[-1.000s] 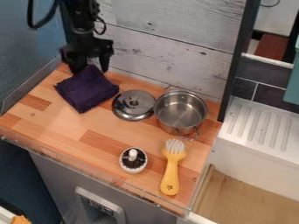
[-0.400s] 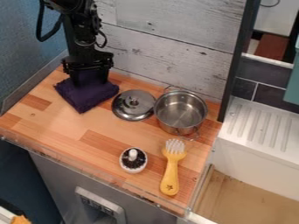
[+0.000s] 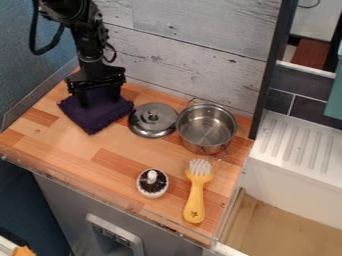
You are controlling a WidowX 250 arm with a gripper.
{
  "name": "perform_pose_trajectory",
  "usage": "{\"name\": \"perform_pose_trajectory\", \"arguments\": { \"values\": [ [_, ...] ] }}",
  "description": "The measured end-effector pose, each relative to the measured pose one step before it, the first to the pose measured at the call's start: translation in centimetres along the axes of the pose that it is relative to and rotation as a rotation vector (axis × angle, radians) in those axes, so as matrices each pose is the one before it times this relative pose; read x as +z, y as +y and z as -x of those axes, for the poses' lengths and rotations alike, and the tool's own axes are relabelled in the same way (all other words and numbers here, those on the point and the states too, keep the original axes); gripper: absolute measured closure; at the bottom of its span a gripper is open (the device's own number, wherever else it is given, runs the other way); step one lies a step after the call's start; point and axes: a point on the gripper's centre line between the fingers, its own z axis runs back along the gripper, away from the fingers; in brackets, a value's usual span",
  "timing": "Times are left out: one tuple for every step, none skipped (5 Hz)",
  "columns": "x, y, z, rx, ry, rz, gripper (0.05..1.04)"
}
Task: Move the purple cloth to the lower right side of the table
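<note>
I have my gripper point(image 3: 99, 100) above the far left part of the wooden table point(image 3: 67, 145), where it hangs down over the purple cloth point(image 3: 93, 121). Its fingers point(image 3: 81, 96) are wide, one to the left and one to the right, and between them I see the cloth. The tips are down at the cloth, but I cannot tell how firmly they press on it.

The cloth lies in the far left area of the table, so it is well apart from the lower right side. It has the form of a diamond, turned on its corner. One corner points down, to the near edge of the table. Another points left, to the blue wall point(image 3: 27, 70), and a third points right, just beside the metal lid point(image 3: 141, 125). The far corner is hidden under my gripper. The two edges that I see well are almost of the same length, therefore I cannot tell a clear long axis.

The lid lies flat between the cloth and the metal pot point(image 3: 207, 125), very near the pot. The pot stands upright with its opening to the top. Nearer to me, on the right part of the table, lies the yellow brush point(image 3: 195, 192), its white bristles toward the pot. To the left of this brush stands a round white thing point(image 3: 152, 194) with dark bristles and a white knob.
</note>
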Motion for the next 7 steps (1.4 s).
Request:
{"name": "perform_pose_trajectory", "arguments": {
  "values": [
    [0.087, 0.835, 1.066, 0.0077, 0.0105, -0.0208, 0.083],
    [0.114, 0.699, 0.968, 0.0105, 0.0051, -0.0046, 0.082],
    [0.351, 1.124, 1.106, 0.0173, -0.0059, -0.0267, 0.083],
    [0.227, 1.211, 0.966, 0.0146, -0.0151, -0.032, 0.083],
    [0.92, 1.349, 1.046, 0.0197, -0.0176, -0.0563, 0.083],
    [0.679, -0.389, 1.374, -0.0092, 0.0107, 0.0301, 0.083],
    [-0.184, -1.056, 2.08, -0.0354, 0.0268, 0.0346, 0.083]
  ]
}}
